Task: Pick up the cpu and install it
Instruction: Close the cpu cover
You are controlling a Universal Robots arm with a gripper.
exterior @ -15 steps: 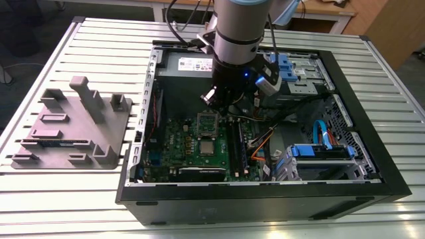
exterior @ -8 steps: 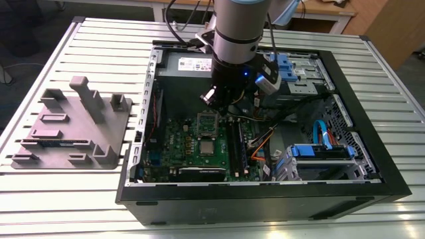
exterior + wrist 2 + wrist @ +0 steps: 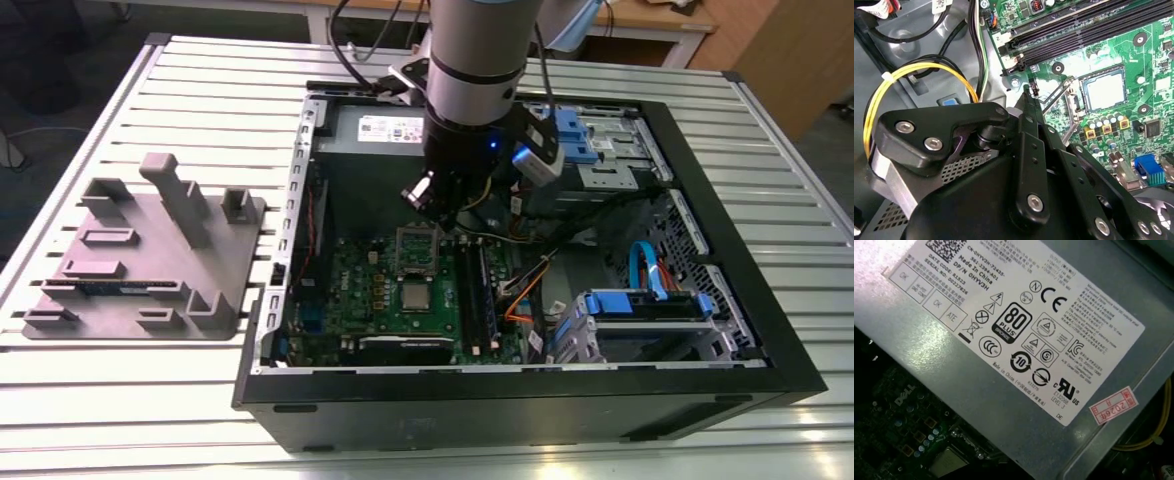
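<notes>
The cpu (image 3: 418, 297) (image 3: 1104, 93) is a silvery square lying flat in its socket on the green motherboard (image 3: 380, 300) (image 3: 1149, 60) inside the open computer case (image 3: 534, 400). The hollow metal socket frame (image 3: 416, 246) stands flipped open just behind it, and its thin lever (image 3: 1054, 97) sticks up beside the socket. My gripper (image 3: 441, 208) (image 3: 1027, 90) hangs above the board, over the open frame and a short way from the cpu. It is shut, its black fingers meet in one narrow tip, and nothing is held.
The grey power supply (image 3: 380, 127) (image 3: 1019, 340) sits at the back of the case, close to my wrist. Yellow and black cables (image 3: 919, 72) run beside the gripper. Memory slots (image 3: 1089, 30), blue drive cages (image 3: 647, 305) and a grey fixture block (image 3: 140, 250) on the exterior view's left are also around.
</notes>
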